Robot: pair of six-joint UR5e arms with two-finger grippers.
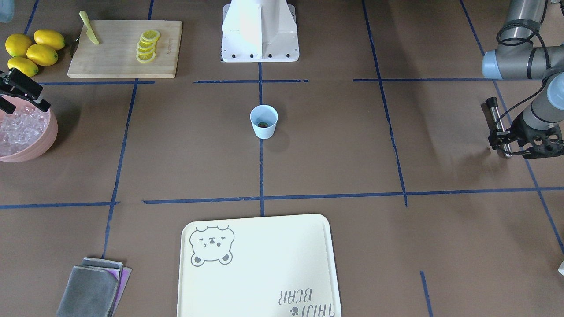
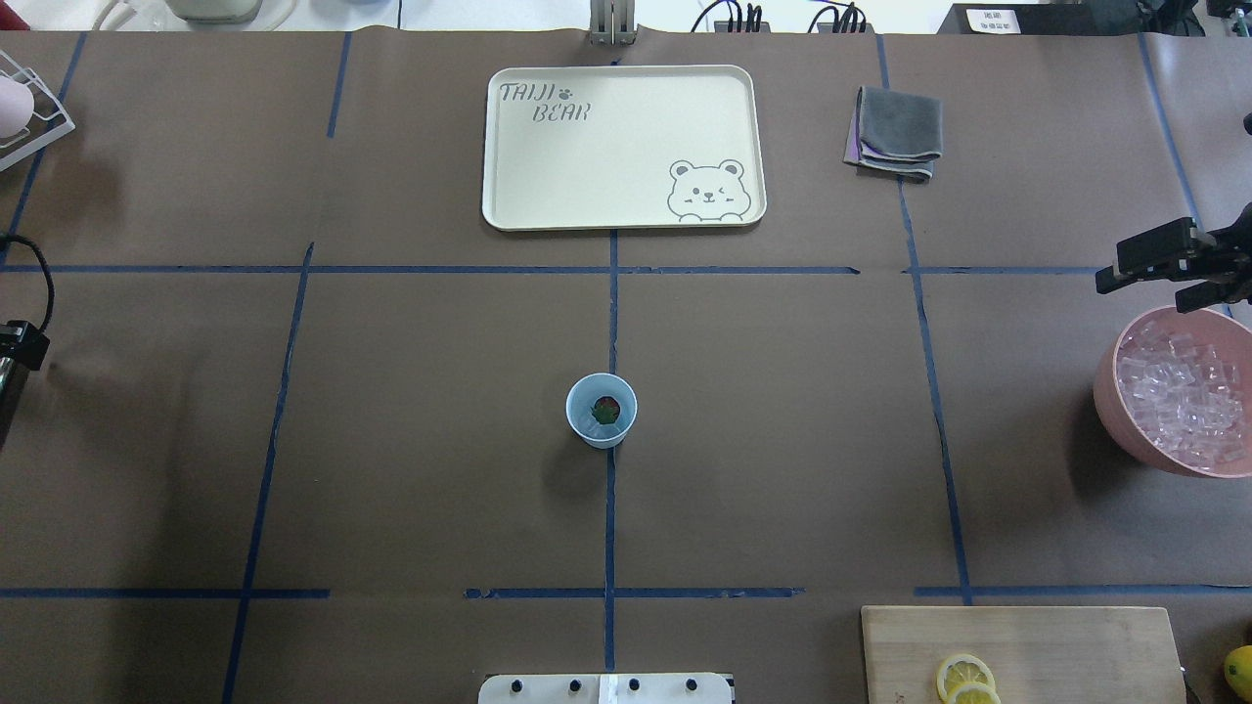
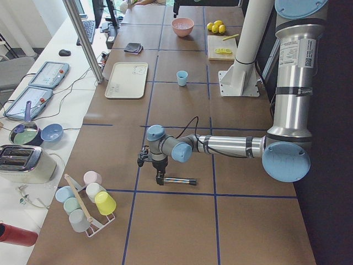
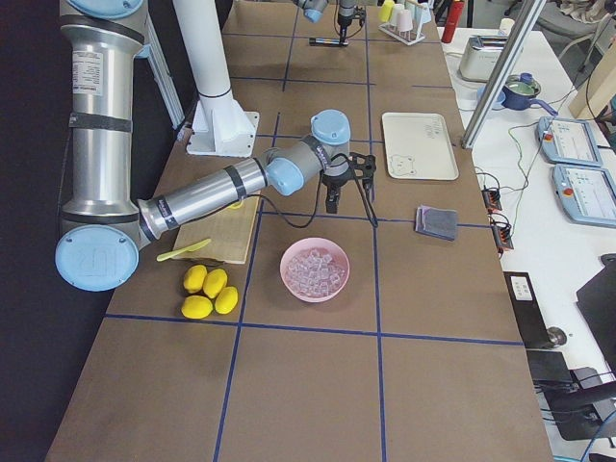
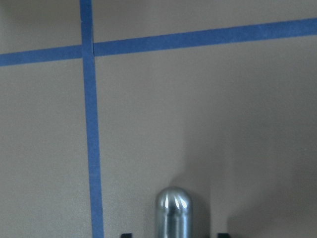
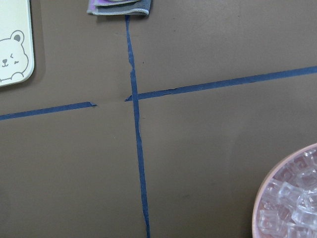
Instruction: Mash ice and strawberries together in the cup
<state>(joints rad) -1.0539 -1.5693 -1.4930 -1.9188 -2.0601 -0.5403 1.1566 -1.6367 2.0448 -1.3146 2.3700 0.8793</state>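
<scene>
table (image 2: 391, 440): brown, blue tape | cup (image 2: 601, 411) | tray (image 2: 606, 156) | pink bowl (image 2: 1135, 430) | cutting board (image 2: 1076, 645)

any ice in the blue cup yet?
No. In the overhead view the cup holds only the strawberry; the ice sits in the pink bowl.

The light blue cup (image 2: 602, 411) stands upright at the table's middle, on a blue tape line, with one small red strawberry (image 2: 606, 410) at its bottom. The ice (image 2: 1182, 383), clear cubes, is heaped in a pink bowl (image 2: 1110, 406) well apart from the cup.

Glossy metal rod (image 5: 173, 212); seemingly plastic cup (image 2: 601, 411).
</scene>
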